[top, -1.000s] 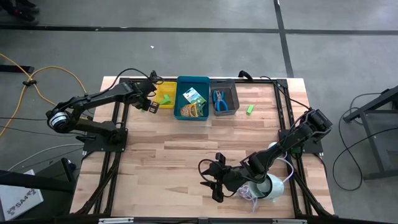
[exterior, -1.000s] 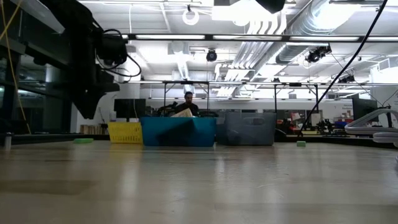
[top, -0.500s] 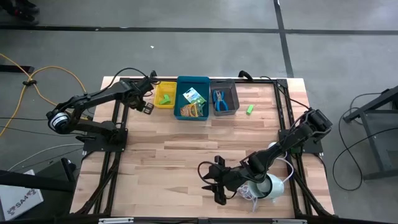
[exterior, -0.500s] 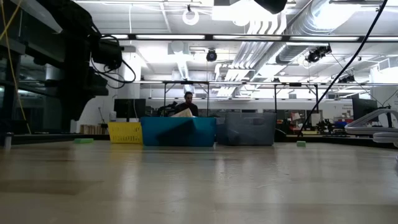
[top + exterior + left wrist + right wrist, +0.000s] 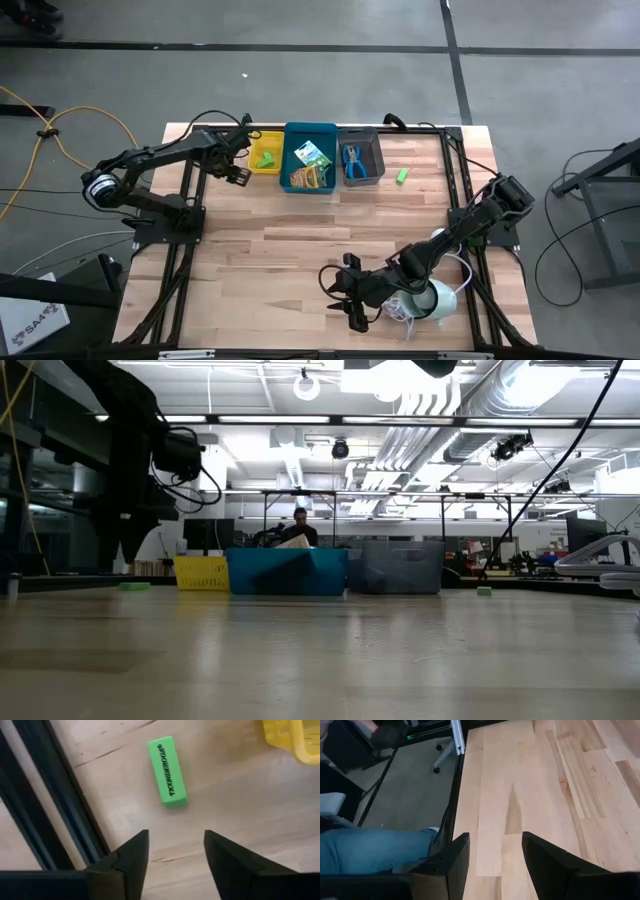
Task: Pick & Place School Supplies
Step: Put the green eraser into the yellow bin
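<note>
Left gripper [image 5: 172,852] hangs with jaws apart and empty over a green stubby piece [image 5: 167,772] lying flat on the wooden surface [image 5: 300,240], beside the yellow bin [image 5: 292,740]. Right gripper [image 5: 338,292] hovers near the front edge, jaws apart, holding nothing. Crayon boxes [image 5: 312,165] lie in the blue bin [image 5: 290,150].

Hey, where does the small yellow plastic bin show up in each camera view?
High view: yellow bin at the table's far edge, leftmost of three bins.
Low view: yellow bin left of centre, across the table.
Left wrist view: only its corner, upper right, beyond the open left gripper.
Right wrist view: not in it.
Shared landmark: the blue bin right beside it in the high and low views.
</note>
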{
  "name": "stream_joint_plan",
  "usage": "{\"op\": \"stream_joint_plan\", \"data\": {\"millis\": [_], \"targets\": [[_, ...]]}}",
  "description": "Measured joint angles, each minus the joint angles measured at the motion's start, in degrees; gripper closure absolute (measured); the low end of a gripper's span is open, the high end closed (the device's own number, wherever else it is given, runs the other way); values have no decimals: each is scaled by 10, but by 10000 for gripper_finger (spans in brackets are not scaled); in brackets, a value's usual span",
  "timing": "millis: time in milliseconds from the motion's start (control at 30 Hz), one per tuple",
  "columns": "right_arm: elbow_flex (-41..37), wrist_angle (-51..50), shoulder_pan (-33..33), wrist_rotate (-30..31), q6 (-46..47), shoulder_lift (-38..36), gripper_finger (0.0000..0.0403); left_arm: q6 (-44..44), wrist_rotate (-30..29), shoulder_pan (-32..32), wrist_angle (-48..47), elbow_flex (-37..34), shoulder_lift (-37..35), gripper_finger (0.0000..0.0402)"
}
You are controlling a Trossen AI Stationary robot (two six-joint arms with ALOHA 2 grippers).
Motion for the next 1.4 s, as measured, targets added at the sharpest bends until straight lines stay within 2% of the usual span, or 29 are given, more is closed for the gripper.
{"op": "stream_joint_plan", "data": {"millis": [200, 333, 600, 1400], "targets": [[0, 0, 0, -10, -5, 0, 230, -30, 10, 1, 47, 0, 34, 204], [0, -1, 0, -11, -6, 0, 230, -32, -6, 3, 66, 0, 49, 203], [0, -3, 0, -11, -17, 0, 230, -57, -9, 38, 77, 0, 70, 203], [0, -17, 0, -12, -21, 0, 230, -60, 8, 69, 109, -1, 72, 203]]}}
